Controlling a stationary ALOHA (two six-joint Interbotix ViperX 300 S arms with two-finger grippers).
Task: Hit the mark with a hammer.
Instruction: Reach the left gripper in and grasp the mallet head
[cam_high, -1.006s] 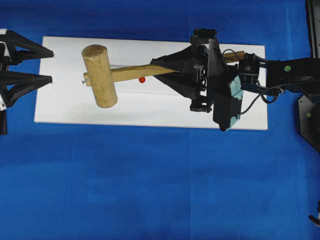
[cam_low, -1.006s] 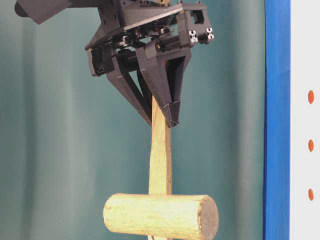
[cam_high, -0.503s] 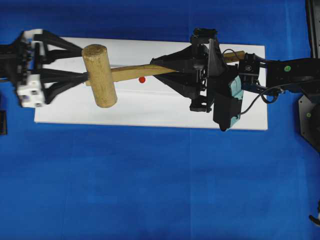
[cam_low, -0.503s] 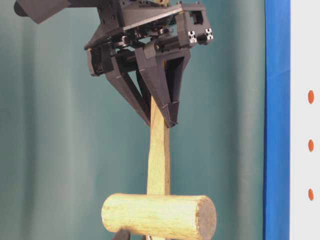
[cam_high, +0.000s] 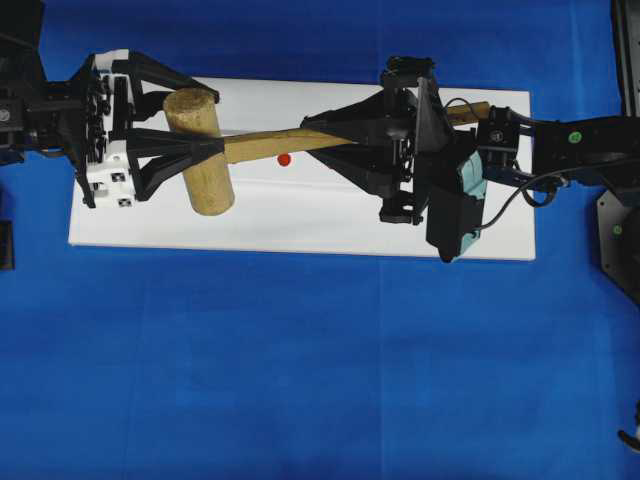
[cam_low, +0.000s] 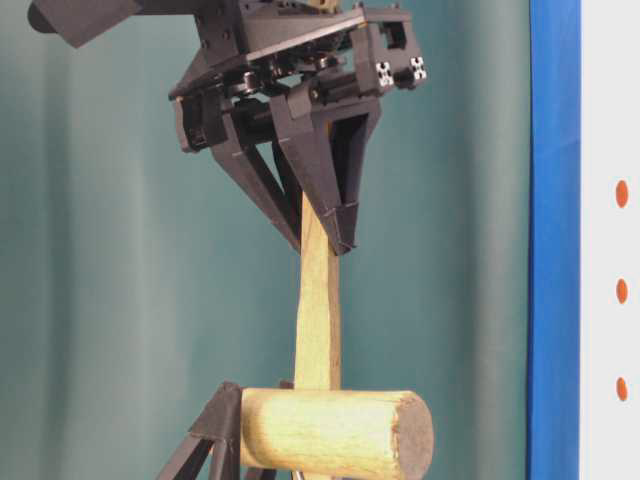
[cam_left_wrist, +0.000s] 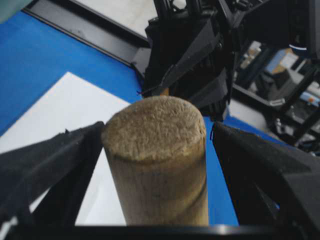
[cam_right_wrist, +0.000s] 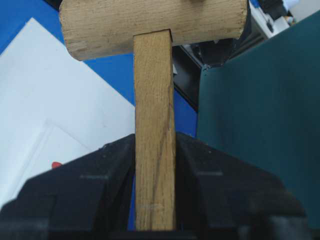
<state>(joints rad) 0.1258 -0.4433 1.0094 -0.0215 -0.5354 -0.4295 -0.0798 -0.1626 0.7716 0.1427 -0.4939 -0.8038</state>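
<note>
Two grippers meet at one hammer (cam_high: 215, 150) above the white board (cam_high: 300, 225) in the overhead view: the right gripper (cam_high: 318, 137) is clamped on the handle, and the left gripper (cam_high: 205, 128) stands wide, its fingers straddling the head. A red mark (cam_high: 284, 159) lies just beside the handle.

Table-level: the hammer hangs head-down.

Left wrist: the fingers (cam_left_wrist: 50, 160) flank the head; contact cannot be told.

Right wrist: jaws pinch the handle.
</note>
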